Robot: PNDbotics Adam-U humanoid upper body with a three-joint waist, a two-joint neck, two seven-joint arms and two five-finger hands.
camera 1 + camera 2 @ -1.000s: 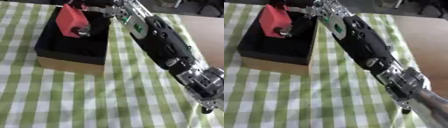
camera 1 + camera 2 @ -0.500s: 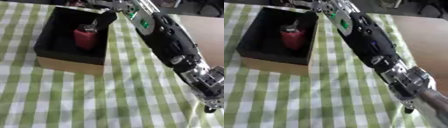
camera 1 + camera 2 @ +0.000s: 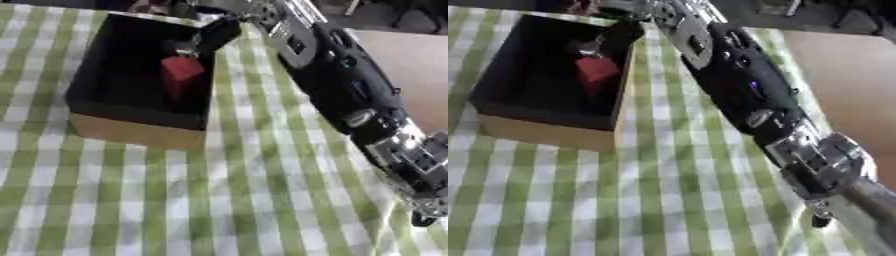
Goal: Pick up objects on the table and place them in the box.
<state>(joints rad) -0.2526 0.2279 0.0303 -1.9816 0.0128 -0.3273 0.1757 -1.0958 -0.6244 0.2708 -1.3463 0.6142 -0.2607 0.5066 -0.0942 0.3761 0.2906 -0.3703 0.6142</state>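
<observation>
The red object (image 3: 180,70) sits inside the box (image 3: 131,131), toward the right wall and in the far half of the black interior. It looks like a small red block, tilted, with a darker, slightly shiny piece at its far end; what that piece is cannot be made out. Nothing else shows in the box around it.

The box is open at the top, black inside, with a tan cardboard front face toward the camera. It stands on the surface (image 3: 175,210), which is covered with a green-and-white checked cloth, in the upper left of both views.

The right hand (image 3: 219,32) is over the far right corner of the box, just beyond the red object. A dark finger or thumb reaches down over the box rim toward the object's far end, very near it; whether it touches cannot be told, and the hand's fingers are too blurred to say if they are spread or curled. The right arm (image 3: 737,85), black with silver joints, runs diagonally from the lower right to that corner, raised above the cloth, with a strip of cloth showing between it and the box's right wall.

At the right, past the cloth's edge, bare brown tabletop (image 3: 411,65) shows. The left hand is out of sight.
</observation>
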